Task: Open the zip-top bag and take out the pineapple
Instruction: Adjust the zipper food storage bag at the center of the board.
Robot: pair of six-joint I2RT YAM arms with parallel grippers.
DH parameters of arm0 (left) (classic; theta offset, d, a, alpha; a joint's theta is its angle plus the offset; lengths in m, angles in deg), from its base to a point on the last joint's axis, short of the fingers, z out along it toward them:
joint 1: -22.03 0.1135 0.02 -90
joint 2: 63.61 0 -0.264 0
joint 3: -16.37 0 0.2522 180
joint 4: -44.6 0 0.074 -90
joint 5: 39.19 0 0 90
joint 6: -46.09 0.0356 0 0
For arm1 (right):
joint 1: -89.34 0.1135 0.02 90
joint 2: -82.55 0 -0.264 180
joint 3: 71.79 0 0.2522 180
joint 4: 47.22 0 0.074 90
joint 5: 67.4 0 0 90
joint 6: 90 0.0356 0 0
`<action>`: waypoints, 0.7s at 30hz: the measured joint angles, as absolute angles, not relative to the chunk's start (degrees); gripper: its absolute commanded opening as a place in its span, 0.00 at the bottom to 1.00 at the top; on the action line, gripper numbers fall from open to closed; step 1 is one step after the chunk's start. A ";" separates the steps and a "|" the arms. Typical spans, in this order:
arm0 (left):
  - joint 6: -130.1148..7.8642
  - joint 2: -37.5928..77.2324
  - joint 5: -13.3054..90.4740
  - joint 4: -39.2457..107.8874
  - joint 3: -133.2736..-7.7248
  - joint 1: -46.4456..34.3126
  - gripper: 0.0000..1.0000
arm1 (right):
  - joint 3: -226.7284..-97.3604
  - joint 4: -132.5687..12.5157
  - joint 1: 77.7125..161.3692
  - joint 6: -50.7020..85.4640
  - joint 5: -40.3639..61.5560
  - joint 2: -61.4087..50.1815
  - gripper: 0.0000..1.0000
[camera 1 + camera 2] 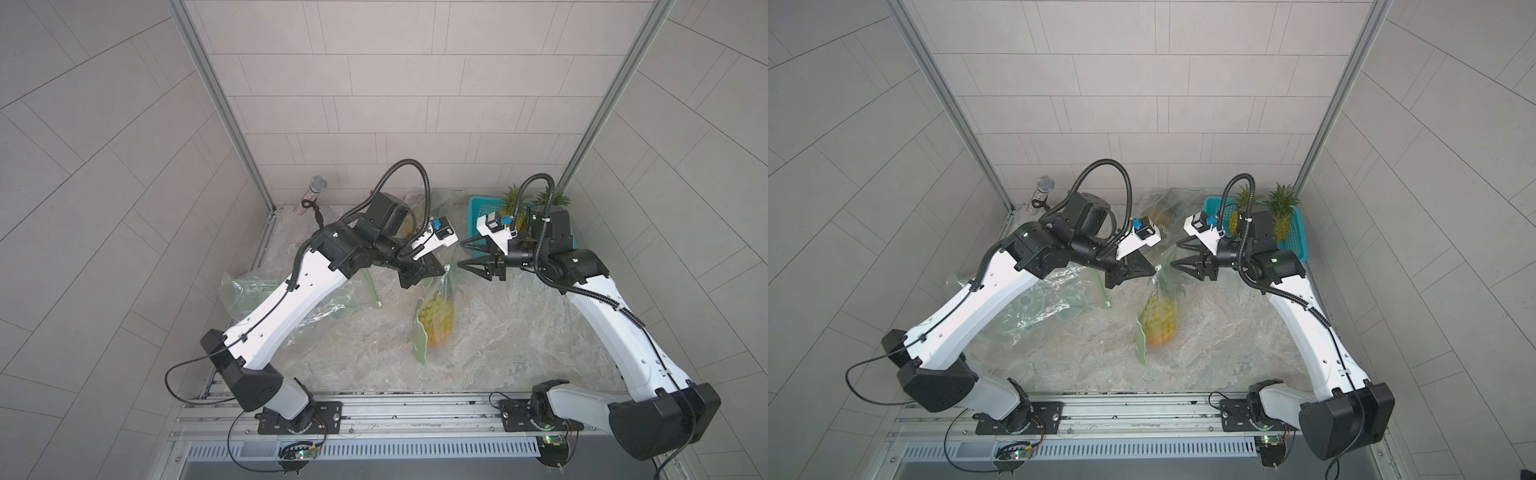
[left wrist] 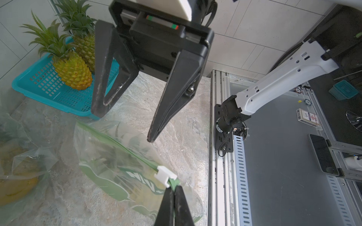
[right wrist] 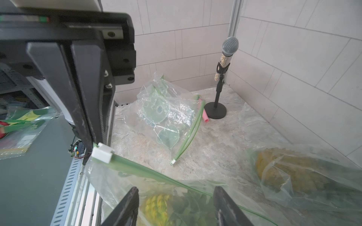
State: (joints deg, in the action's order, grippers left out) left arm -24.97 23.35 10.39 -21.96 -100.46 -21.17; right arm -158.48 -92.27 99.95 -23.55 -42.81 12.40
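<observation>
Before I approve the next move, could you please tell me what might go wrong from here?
The left gripper pinches only the end of the green zip strip on the clear zip-top bag; a pull could slip it free. The small white slider sits against that grip, so the open right gripper has little room and may clip it.

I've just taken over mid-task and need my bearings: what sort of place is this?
Probably a robot test booth, not a kitchen: pale tiled wall panels in an aluminium frame, the left arm and right arm bolted to a front rail, and a microphone on a stand.
</observation>
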 measured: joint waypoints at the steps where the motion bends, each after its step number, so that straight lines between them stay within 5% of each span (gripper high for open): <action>1: -24.88 23.15 10.24 -21.93 -100.18 -21.15 0.00 | -159.00 -92.99 100.26 -24.36 -43.05 11.77 0.63; 8: -24.77 22.41 9.86 -21.65 -99.22 -21.12 0.00 | -163.22 -99.11 103.16 -32.97 -44.21 6.39 0.60; 10: -24.77 22.12 9.93 -21.67 -98.97 -21.10 0.00 | -164.01 -101.05 103.49 -35.31 -44.34 5.17 0.51; 15: -24.68 21.12 10.26 -21.28 -97.82 -21.10 0.00 | -164.97 -104.46 103.60 -38.50 -44.25 3.88 0.03; 21: -25.56 17.64 14.17 -18.61 -94.01 -20.32 0.00 | -161.69 -100.11 103.84 -33.67 -39.82 8.66 0.00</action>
State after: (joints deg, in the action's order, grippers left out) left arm -25.56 17.64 14.17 -18.61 -94.01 -20.32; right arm -161.69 -100.11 103.84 -33.67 -39.82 8.66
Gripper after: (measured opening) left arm 0.052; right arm 0.045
